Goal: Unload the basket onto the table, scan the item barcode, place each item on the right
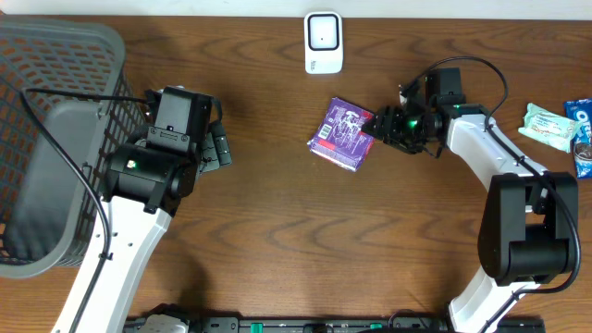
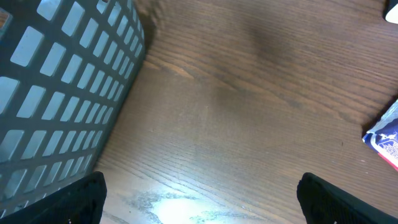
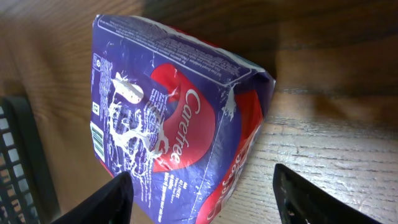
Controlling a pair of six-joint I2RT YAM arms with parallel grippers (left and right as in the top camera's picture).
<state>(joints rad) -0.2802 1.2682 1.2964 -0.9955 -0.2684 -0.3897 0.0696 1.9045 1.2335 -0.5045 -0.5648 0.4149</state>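
Right gripper (image 1: 377, 122) is sitting with jaws spread at the edge of the purple Carefree packet (image 1: 340, 135), not clamping it; left gripper (image 1: 218, 148) is hanging fully spread, empty, beside the basket (image 1: 55, 55)

The packet (image 3: 174, 124) is purple with a red round field, white lettering and a white sketchy drawing on it. The table (image 1: 296, 240) is brown with a darker wood grain, the basket (image 1: 92, 65) is grey with a grid of holes, and the scanner (image 1: 324, 42) is white
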